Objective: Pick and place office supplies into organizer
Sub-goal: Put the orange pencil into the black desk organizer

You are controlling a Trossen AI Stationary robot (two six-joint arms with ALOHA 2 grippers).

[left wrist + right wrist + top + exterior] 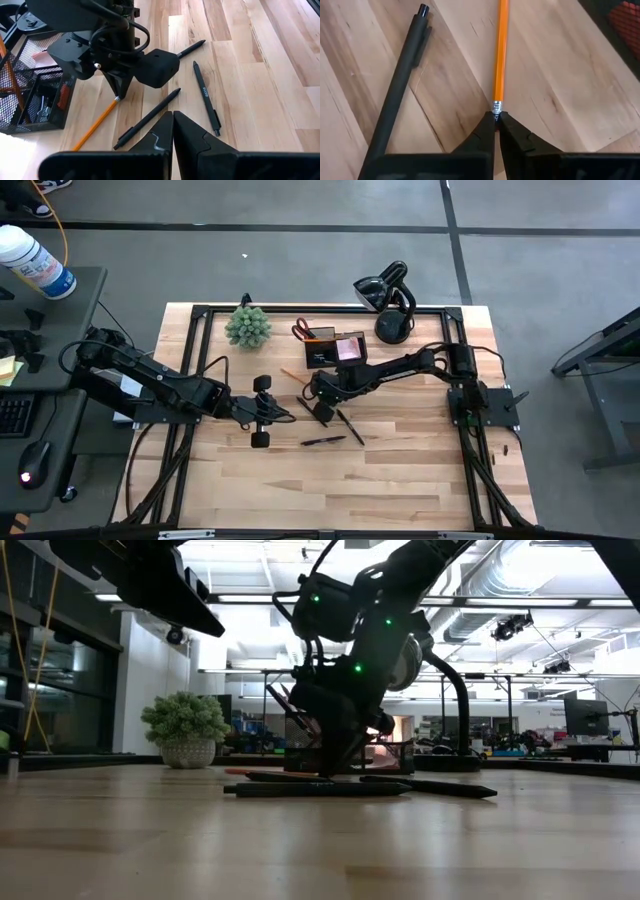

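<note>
Right gripper (pixel 496 116) fingertips are clamped on the eraser end of an orange pencil (pixel 500 50) lying flat on the table (pixel 400 480), just beside the mesh organizer (pixel 335 348). A black pen (pixel 400 85) is seen alongside. Left gripper (pixel 173 116) is held closed, empty, above the table nearby.

Black arms (pixel 170 387) (green lights), looped cables.
</note>
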